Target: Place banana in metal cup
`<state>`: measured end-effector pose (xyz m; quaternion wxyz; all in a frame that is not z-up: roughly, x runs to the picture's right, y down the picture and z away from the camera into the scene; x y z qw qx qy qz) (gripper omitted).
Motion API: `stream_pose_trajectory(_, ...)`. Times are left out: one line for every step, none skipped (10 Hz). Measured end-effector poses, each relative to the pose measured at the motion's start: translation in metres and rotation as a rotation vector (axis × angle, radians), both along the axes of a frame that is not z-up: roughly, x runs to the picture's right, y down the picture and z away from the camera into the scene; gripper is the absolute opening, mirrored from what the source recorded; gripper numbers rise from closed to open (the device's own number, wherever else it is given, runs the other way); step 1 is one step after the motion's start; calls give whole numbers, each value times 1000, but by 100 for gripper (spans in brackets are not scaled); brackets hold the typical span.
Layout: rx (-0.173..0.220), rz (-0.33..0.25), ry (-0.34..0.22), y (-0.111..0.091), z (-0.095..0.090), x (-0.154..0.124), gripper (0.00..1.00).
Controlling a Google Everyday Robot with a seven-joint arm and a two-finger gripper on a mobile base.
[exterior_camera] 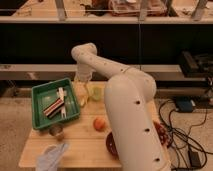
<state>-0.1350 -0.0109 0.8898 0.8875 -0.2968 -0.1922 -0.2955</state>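
I have the gripper (82, 87) hanging over the far side of the table (82, 147), close to the right wall of the green tray (40, 98). It is released. The banana (82, 100) lies on the table at 6 o'clock from the gripper, between the tray and the translucent green cup (96, 93). I cannot say whether gripper and banana touch. The metal cup (56, 131) stands upright at 7 o'clock from the banana, just off the tray's near edge.

I judge the banana to be a light, stiff toy, smooth and probably slippery, so a pinch near either of its 2 tapered ends could squirt it out. I would take it across the middle, square to its length. The cup looks narrow and light, so a nudge could tip it.
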Motion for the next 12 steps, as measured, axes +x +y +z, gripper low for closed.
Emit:
stream_pose_trajectory(12, 25, 25, 2, 5, 0, 80)
stream_pose_trajectory(22, 37, 42, 5, 12, -5, 80)
stream_pose_trajectory(33, 30, 36, 9, 20, -15, 80)
stream_pose_trajectory(41, 17, 15, 12, 26, -22, 80)
stream_pose_trajectory(64, -6, -4, 13, 35, -24, 80)
stream_pose_trajectory(73, -15, -15, 15, 39, -24, 80)
stream_pose_trajectory(83, -24, -20, 19, 44, -24, 80)
stream_pose_trajectory(89, -36, -22, 27, 55, -24, 80)
stream_pose_trajectory(87, -36, -18, 33, 63, -22, 80)
stream_pose_trajectory(85, -30, -8, 34, 68, -17, 80)
stream_pose_trajectory(81, -21, 4, 33, 70, -13, 80)
stream_pose_trajectory(75, -9, 14, 33, 72, -9, 80)
